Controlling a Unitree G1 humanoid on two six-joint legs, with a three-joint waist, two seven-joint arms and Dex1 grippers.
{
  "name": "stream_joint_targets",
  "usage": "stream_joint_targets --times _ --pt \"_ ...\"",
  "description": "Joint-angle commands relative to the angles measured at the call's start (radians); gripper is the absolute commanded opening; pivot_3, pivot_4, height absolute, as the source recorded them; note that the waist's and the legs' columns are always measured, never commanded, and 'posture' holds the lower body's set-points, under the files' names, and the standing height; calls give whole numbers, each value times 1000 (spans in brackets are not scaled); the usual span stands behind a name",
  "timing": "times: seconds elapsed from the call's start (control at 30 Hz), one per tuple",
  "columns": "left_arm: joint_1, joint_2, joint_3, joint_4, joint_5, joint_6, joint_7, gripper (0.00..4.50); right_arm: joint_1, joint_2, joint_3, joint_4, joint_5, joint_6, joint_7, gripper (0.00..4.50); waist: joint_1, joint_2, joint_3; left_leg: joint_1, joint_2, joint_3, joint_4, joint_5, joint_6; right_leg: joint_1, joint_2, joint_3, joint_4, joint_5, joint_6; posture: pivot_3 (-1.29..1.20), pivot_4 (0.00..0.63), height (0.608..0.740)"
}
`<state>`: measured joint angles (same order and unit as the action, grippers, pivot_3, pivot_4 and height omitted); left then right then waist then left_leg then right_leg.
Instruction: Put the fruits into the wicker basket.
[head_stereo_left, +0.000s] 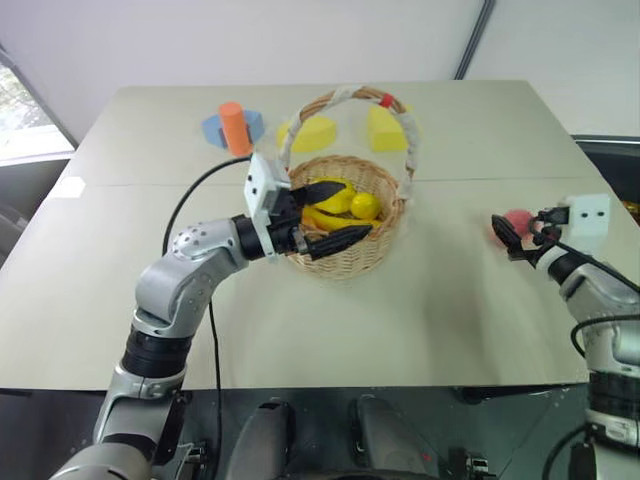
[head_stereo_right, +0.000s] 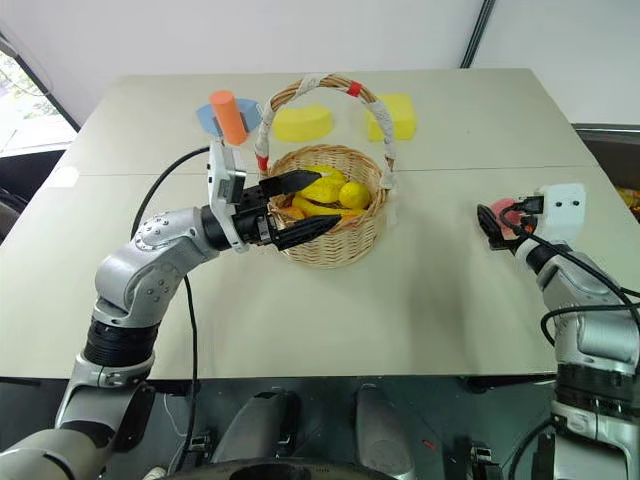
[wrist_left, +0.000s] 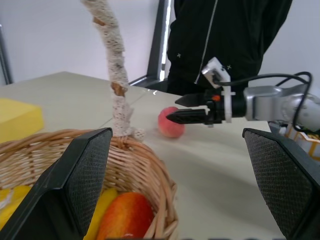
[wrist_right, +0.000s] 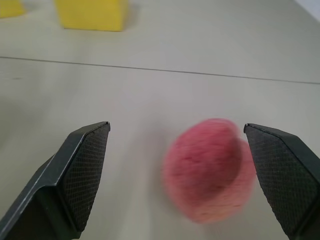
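My left claw (head_stereo_left: 325, 215) points across toward my right, its fingers spread wide. My right arm stretches forward, its claw (head_stereo_left: 512, 240) gaping open and level.

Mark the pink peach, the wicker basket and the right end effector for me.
pink peach (wrist_right: 210, 170), right wrist view, middle of its fuzzy side.
wicker basket (head_stereo_right: 335, 240), right eye view, front of its woven wall.
right end effector (wrist_left: 182, 108), left wrist view, midway between its open fingertips.
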<state>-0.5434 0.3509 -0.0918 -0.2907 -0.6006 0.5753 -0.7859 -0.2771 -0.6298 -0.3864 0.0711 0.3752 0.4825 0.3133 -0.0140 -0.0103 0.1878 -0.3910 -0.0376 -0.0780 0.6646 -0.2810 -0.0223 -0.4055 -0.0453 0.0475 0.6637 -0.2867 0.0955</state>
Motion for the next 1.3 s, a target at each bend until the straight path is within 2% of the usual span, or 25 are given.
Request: stream_joint_targets --times 0.03,0.27,0.37,0.47,0.5,0.63,0.7,0.77,0.9,0.93,1.0,1.1,1.2,1.3 --pt "6 -4 -21 -50 12 -9 11 4476 -45 -1 -21 88 -32 -47 -24 4500 -1 0 0 0 0 0 0 0 0 0 0 0 0 0 0 0 150 740" --pt "14 -15 -42 -61 20 -16 22 4476 -83 14 -22 222 -23 -63 11 4500 0 0 0 0 0 0 0 0 0 0 1 0 0 0 0 0 150 740" --pt "17 -14 -42 -59 23 -18 25 4500 -95 21 -37 246 -8 -70 18 3570 0 0 0 0 0 0 0 0 0 0 1 0 0 0 0 0 150 740" --pt "21 -8 -39 -55 29 -23 25 4500 -104 26 -50 245 12 -73 23 2206 1 0 0 0 0 0 0 0 0 0 1 0 0 0 0 0 150 740" --pt "23 -5 -35 -52 31 -28 26 4500 -102 21 -47 231 8 -79 25 2036 1 0 0 0 0 0 0 0 0 1 1 0 0 0 0 0 150 740" --pt "35 23 11 -37 32 -44 30 4500 -60 -23 -7 99 -20 -111 83 2001 0 1 0 0 0 0 0 0 0 0 0 0 0 0 0 0 150 740" --pt "59 56 68 -19 27 -61 28 4500 -7 -71 31 -77 -19 -145 186 2001 -4 3 0 0 0 0 0 0 0 0 0 0 0 0 0 0 150 740" --pt "90 96 116 -1 27 -87 12 4500 30 -102 40 -267 62 -119 279 2001 -10 5 0 0 1 1 -1 0 0 -1 1 1 0 0 0 0 150 740" --pt "117 131 143 17 25 -115 -14 4500 45 -115 31 -407 177 -32 332 2001 -4 3 0 1 2 -1 -1 0 0 1 2 0 0 0 0 0 150 740" --pt "137 155 165 37 32 -130 -30 4500 15 -117 66 -478 238 10 354 2001 -1 3 0 1 2 -1 -1 0 0 1 1 0 0 0 0 0 150 740" --pt "163 191 202 70 36 -151 -48 4500 -93 -61 198 -569 282 77 334 2001 -11 3 0 1 1 -1 -1 0 0 1 -1 0 0 0 0 0 150 740" --pt "172 202 216 81 33 -168 -47 4500 -226 60 361 -550 204 114 248 2001 -19 3 0 1 2 -1 -2 0 -1 -1 0 0 1 0 0 0 150 740" --pt "187 196 213 54 33 -169 -32 4500 -312 161 444 -459 122 129 170 2001 -6 2 0 0 1 -4 -2 1 -2 -1 -1 -2 0 0 0 0 150 740" --pt "203 192 208 29 34 -168 -19 4500 -335 205 476 -408 84 147 141 2001 8 2 0 -2 -1 -3 -2 1 -2 -2 -4 -2 0 0 0 0 150 740"
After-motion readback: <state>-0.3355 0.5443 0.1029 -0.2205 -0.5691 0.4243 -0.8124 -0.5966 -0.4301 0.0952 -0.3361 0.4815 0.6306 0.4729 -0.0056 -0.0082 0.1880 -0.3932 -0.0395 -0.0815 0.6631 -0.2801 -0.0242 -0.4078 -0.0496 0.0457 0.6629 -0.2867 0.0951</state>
